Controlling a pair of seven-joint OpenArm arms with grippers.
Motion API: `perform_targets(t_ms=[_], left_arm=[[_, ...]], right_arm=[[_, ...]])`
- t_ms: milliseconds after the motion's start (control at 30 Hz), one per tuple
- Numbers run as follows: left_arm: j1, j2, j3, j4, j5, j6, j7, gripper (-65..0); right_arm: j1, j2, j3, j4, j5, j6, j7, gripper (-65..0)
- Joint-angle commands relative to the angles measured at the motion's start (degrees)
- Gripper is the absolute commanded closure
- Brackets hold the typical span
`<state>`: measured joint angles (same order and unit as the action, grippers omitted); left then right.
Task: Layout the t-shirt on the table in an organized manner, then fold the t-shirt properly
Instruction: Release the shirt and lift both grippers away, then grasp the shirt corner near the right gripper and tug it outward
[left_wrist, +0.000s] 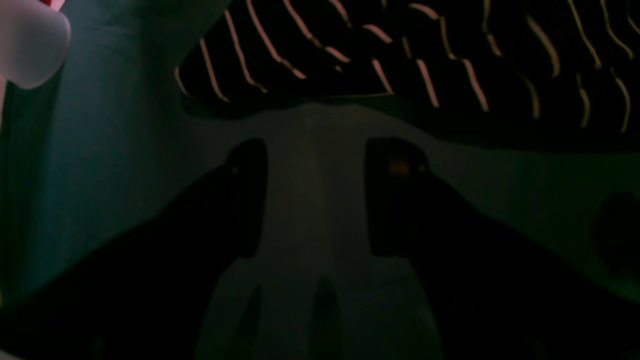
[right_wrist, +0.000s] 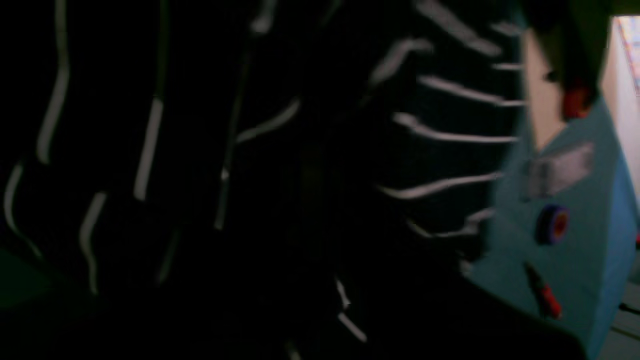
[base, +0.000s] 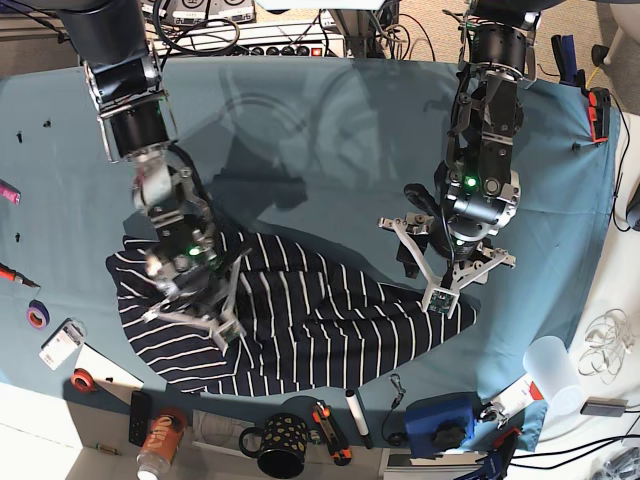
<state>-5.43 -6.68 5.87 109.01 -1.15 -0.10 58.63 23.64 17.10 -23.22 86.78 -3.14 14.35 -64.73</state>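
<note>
While rumpled, striped t-shirt (base: 300, 320) | left claw (left_wrist: 315, 195) apart | right claw (base: 190, 300) unclear

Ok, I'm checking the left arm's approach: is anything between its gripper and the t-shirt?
Nothing visible. The left gripper hangs over bare table, with the t-shirt edge just ahead of its open fingers. The small tools lie off along the table's edges.

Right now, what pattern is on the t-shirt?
The t-shirt is dark navy, nearly black, with thin white stripes all over; base view shows it best.
</note>
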Motion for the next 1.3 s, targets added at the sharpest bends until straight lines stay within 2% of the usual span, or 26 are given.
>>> perform_targets(t_ms=[0,100,233,400,633,800,967,1100,1200,1267], left_arm=[[-1.07,0.00,-0.15,1.16,0.07,0.02,-1.60,-31.8],[-1.05,0.00,-0.15,1.16,0.04,0.02,-1.62,-31.7],[-1.05,-0.02,-0.15,1.16,0.04,0.00,-1.60,-31.7],[-1.03,0.00,-0.11,1.16,-0.11,0.00,-1.62,-31.8],[-1.01,-0.02,-0.11,1.16,-0.17,0.02,-1.62,-31.7],[-0.90,0.00,-0.11,1.16,-0.17,0.02,-1.62,-31.7],[-0.90,0.00,-0.04,1.16,-0.63,0.00,-1.64,-31.7],[-0.90,-0.02,-0.02,1.14,-1.38,0.00,-1.64,-31.7],[-0.90,0.00,-0.02,1.11,-2.58,0.00,-1.66,-31.7],[-0.90,0.00,-0.02,1.09,-2.73,0.00,-1.68,-31.7]], right_arm=[[1.95,1.03,1.90,2.56,-0.94,-1.18,0.72,0.0],[1.95,1.79,7.39,7.21,0.22,-1.62,0.72,0.0],[1.88,1.95,18.08,9.42,4.50,-1.18,0.68,0.0],[0.85,1.95,31.58,8.57,10.03,2.36,0.63,0.0],[-2.14,1.95,48.50,5.11,10.19,9.40,2.34,0.0],[-2.82,1.99,59.65,-1.66,12.28,10.12,6.73,0.0],[-2.89,3.72,63.80,-8.98,17.81,12.15,6.43,0.0],[-2.86,5.86,63.78,-10.78,24.11,17.92,0.72,0.0],[-2.82,8.09,63.69,-10.75,34.38,18.49,-6.16,-16.3],[-2.80,9.97,63.69,-10.71,39.93,18.40,-8.66,-21.7]])
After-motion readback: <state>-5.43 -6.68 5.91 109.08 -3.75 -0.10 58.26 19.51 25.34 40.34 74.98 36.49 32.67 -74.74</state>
